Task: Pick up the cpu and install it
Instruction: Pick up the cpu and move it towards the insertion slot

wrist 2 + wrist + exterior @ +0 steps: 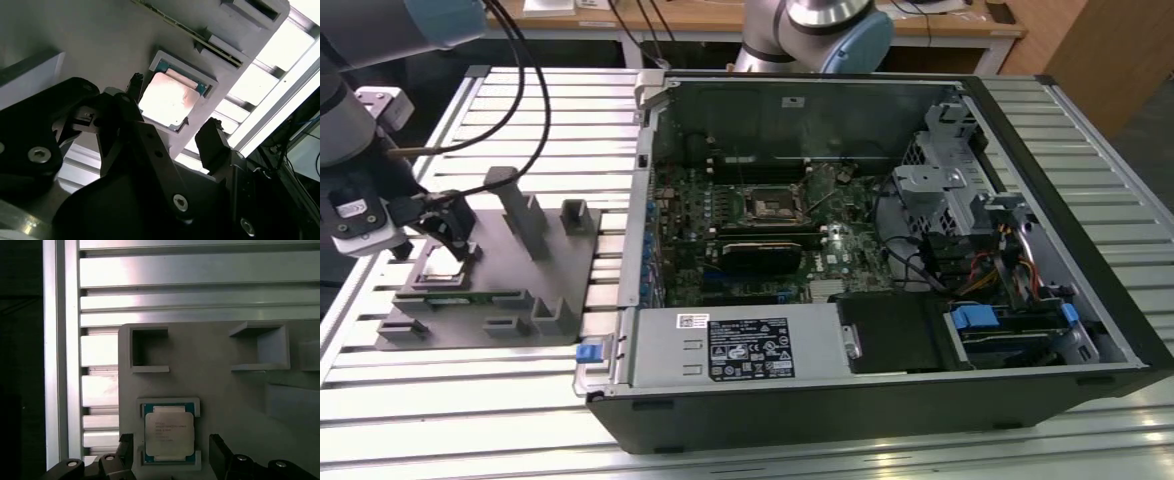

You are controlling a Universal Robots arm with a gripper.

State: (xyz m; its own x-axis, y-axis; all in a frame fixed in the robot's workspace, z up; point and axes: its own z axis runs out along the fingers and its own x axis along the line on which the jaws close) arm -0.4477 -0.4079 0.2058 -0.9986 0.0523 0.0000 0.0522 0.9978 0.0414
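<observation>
Claw (pixel 171 106): gapes wide open, grips nothing, hovers over the cpu (pixel 169 432) lying flat in its grey tray (pixel 225 390) pocket, 1 finger each side.

Arm (pixel 344 120) at the exterior view's left, tool (pixel 447 240) downward, two black fingers (pixel 212 145) well apart.

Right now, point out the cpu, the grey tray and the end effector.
cpu (pixel 169 435): first wrist view, middle of its silvery top.
grey tray (pixel 220 390): first wrist view, bare flat surface.
end effector (pixel 171 450): first wrist view, midway between its open fingertips.
</observation>
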